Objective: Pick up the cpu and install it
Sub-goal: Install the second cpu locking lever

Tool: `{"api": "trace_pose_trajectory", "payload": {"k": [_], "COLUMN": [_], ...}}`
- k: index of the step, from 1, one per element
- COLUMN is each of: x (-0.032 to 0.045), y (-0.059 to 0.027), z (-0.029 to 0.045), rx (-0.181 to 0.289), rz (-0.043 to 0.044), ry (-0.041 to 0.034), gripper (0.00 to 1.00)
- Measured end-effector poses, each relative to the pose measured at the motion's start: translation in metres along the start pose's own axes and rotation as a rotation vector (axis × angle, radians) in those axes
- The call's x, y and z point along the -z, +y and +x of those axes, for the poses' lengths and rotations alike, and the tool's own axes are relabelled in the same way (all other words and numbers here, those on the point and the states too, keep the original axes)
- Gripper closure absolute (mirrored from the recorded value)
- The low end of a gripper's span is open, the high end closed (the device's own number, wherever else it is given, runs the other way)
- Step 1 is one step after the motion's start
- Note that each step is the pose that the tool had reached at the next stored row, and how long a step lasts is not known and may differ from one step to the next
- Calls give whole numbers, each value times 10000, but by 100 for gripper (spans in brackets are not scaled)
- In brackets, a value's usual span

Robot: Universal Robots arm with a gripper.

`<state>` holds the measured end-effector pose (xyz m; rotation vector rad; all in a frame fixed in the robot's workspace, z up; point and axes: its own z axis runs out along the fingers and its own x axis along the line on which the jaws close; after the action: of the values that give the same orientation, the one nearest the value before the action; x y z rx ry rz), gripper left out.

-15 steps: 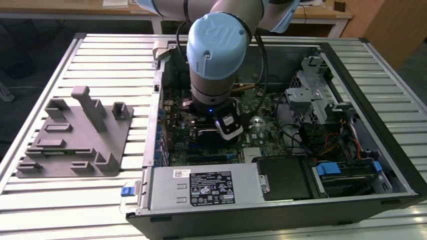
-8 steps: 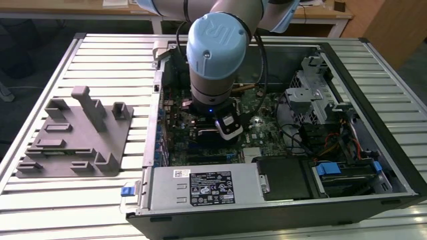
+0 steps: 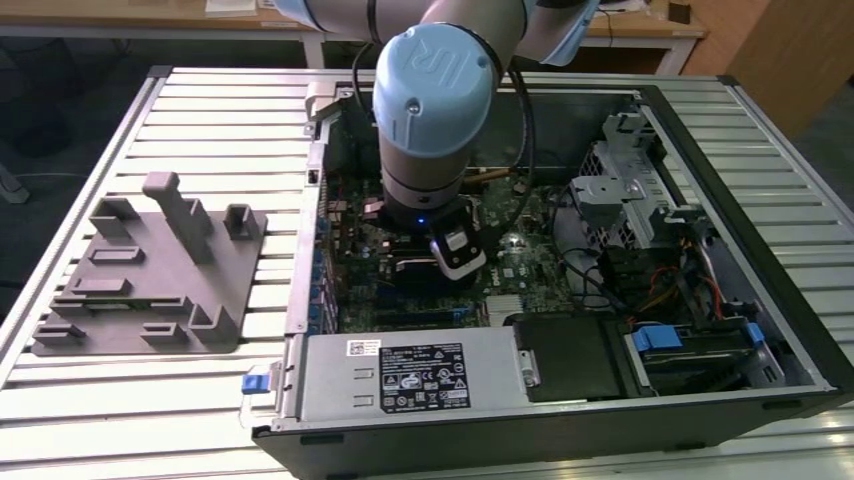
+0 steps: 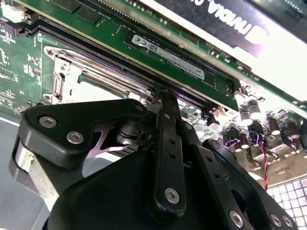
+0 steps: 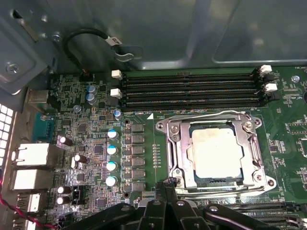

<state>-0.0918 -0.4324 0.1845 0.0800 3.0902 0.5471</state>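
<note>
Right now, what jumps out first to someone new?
The arm's big blue joint, reaching down into the open PC case over the motherboard. In the first wrist view the cpu already lies in its socket frame, with the gripper just at the frame's edge. A grey fixture tray lies outside the case, on the exterior view's left.

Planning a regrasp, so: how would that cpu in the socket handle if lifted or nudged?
The cpu looks flat, thin and metal-topped, so probably stiff, with little edge to pinch. It lies inside the socket frame, so a sideways nudge would likely be blocked. Its smooth lid may be slippery.
</note>
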Motion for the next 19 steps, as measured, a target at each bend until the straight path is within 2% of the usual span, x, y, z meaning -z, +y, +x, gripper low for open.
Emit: {"api": "trace_pose_trajectory", "payload": {"k": [7, 9, 16, 19], "x": [-7, 17, 284, 392], "y": [24, 38, 145, 187], "z": [1, 1, 4, 5], "rx": [0, 1, 0, 0], "rz": [-4, -8, -4, 24], "ry": [-1, -3, -1, -2], "gripper": [89, 89, 89, 89]}}
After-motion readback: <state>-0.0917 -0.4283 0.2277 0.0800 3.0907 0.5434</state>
